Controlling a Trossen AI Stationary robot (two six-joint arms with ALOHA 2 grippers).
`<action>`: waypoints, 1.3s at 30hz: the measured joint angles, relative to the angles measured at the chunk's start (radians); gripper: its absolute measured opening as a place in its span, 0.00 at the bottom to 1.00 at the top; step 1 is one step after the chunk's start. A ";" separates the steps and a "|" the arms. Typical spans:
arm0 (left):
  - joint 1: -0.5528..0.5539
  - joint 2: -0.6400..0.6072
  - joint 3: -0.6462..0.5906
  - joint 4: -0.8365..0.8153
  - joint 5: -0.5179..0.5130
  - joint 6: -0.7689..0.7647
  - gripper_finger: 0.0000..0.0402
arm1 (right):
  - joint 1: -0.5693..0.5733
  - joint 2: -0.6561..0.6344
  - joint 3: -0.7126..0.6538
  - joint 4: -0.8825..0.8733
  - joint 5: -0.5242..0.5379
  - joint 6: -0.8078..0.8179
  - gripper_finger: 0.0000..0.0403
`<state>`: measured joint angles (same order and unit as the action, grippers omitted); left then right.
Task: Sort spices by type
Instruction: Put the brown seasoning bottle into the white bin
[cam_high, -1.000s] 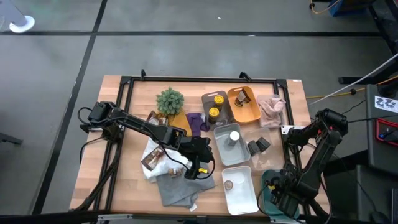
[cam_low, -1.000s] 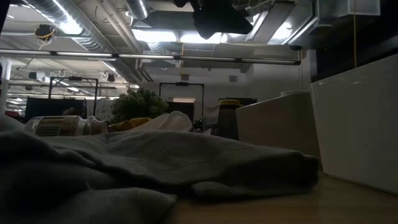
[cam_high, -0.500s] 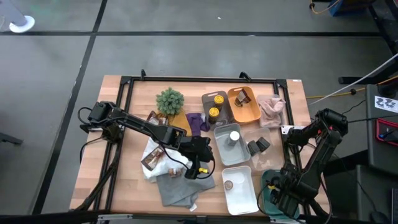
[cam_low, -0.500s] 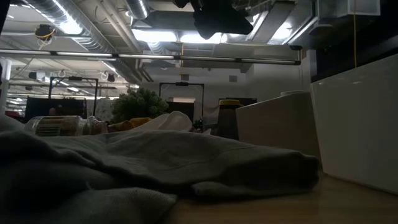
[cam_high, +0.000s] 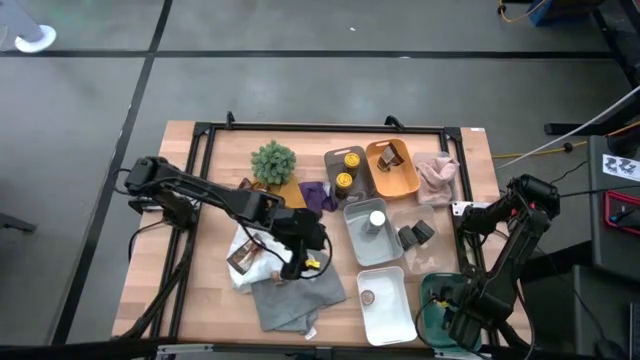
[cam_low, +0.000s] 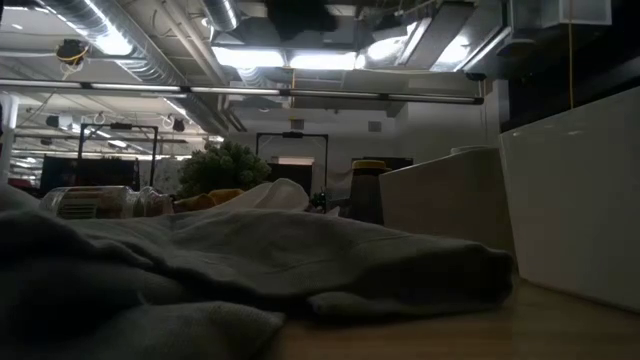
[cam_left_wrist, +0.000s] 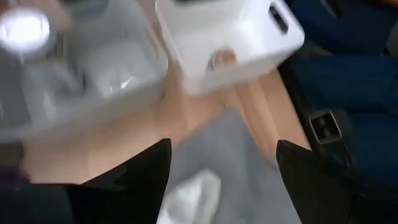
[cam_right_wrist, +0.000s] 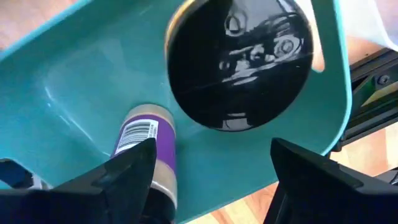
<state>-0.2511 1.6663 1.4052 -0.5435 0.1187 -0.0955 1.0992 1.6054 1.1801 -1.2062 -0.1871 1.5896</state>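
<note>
Purple-labelled bottle (cam_right_wrist: 146, 146) lies on its side in the teal tray (cam_right_wrist: 74, 93), right gripper (cam_right_wrist: 208, 180) spread wide above it; light, rigid, probably slick; grasp across the body

Six trays were visible: dark grey, light grey, orange (cam_high: 392, 168), clear (cam_high: 370, 232), white (cam_high: 386, 303), teal (cam_high: 437, 310). Two yellow-topped tins (cam_high: 349, 158) sat in the dark grey tray.

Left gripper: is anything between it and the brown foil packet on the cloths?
Nothing visible does. The left gripper, open, hangs above the grey cloth, and the brown foil packet lies uncovered beside it on the white cloth.
</note>
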 joint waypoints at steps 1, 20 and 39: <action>-0.006 -0.009 0.000 -0.035 -0.001 -0.022 0.68 | 0.000 0.000 0.002 0.000 0.000 0.000 0.78; -0.171 -0.015 -0.224 -0.252 -0.044 -0.465 0.68 | 0.000 0.000 0.130 -0.112 0.116 0.002 0.79; -0.253 -0.015 -0.383 -0.039 -0.155 -0.590 0.68 | 0.000 0.000 0.215 -0.100 0.347 0.000 0.79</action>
<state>-0.5045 1.6516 1.0226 -0.5823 -0.0359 -0.6852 1.0992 1.6054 1.3949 -1.3066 0.1600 1.5898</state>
